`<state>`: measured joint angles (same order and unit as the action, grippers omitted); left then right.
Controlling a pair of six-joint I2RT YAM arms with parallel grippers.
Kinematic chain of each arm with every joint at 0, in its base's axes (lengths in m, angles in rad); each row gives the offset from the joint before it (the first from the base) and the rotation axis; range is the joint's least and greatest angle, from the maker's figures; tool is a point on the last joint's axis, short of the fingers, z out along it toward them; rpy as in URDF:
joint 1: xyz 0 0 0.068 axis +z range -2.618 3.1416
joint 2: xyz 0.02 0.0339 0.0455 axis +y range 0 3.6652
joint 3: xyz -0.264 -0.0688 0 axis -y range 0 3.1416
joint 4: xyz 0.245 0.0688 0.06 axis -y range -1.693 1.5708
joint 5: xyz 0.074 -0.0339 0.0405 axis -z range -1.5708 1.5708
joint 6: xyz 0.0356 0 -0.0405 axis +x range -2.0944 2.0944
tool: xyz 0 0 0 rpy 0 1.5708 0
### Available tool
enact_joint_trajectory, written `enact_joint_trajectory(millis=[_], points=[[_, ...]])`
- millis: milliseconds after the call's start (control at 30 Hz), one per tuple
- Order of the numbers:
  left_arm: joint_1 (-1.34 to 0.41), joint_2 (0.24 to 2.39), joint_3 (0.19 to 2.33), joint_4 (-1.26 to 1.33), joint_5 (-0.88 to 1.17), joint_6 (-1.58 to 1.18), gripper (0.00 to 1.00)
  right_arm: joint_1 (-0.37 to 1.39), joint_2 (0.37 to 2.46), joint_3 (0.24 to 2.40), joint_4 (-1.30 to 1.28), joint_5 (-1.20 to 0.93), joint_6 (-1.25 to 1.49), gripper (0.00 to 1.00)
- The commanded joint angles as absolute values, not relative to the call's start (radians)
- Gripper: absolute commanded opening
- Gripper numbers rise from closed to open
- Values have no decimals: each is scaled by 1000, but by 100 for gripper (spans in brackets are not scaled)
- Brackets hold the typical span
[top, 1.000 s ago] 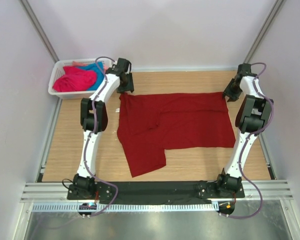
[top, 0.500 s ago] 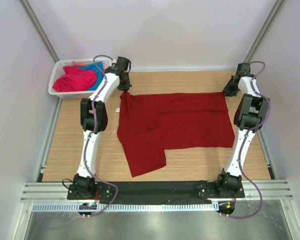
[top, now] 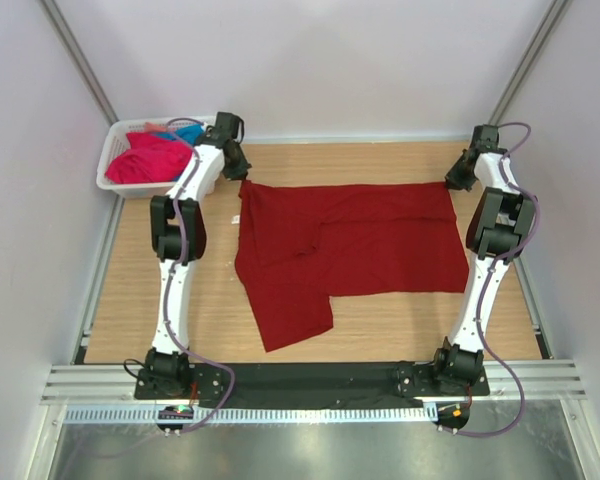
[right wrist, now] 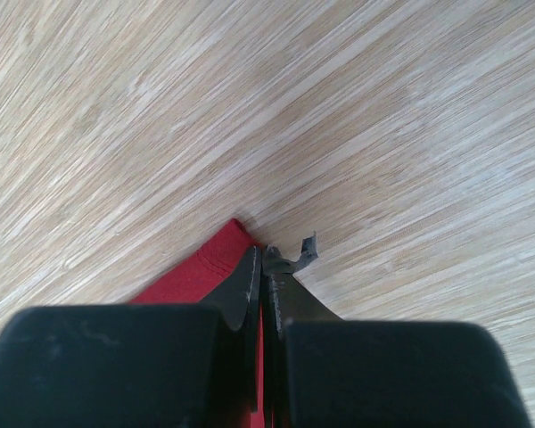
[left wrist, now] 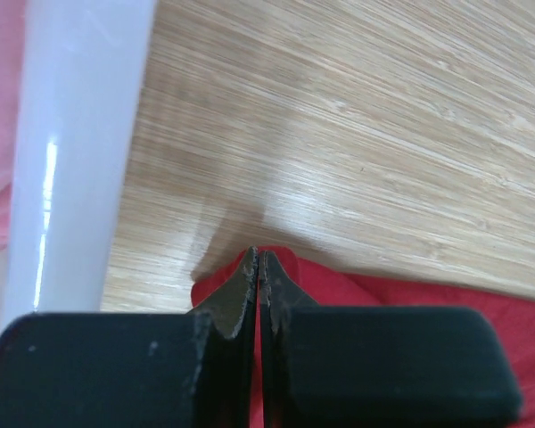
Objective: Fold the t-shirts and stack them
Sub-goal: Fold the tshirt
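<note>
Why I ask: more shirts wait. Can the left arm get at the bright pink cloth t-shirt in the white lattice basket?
Probably not yet: the left arm has its jaws shut on the dark red cloth t-shirt. Freed, the pink t-shirt in the basket alongside looks reachable.

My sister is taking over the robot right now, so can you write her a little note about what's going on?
Left gripper: shut on the far left corner of the dark red cloth t-shirt.
Right gripper: shut on its far right corner.
The red shirt lies spread on the wooden table. The bright pink t-shirt and turquoise blue t-shirt sit in the white plastic lattice basket.
Done: both far corners gripped.
Left: fold the red shirt, then the other two, and stack them.
</note>
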<state>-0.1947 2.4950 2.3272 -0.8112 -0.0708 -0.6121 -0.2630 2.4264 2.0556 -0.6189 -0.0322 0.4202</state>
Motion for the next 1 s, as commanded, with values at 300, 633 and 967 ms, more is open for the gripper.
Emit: enact_joint_trajectory(millis=[300, 633, 967], points=[[-210, 2395, 2399, -842, -95, -565, 33, -268, 2419, 2054, -624, 19, 429, 1], [-344, 2404, 2408, -925, -301, -321, 47, -264, 2375, 2002, -618, 14, 437, 1], [-374, 2549, 2491, -934, -449, -255, 48, -265, 2364, 1994, -612, -23, 446, 1]])
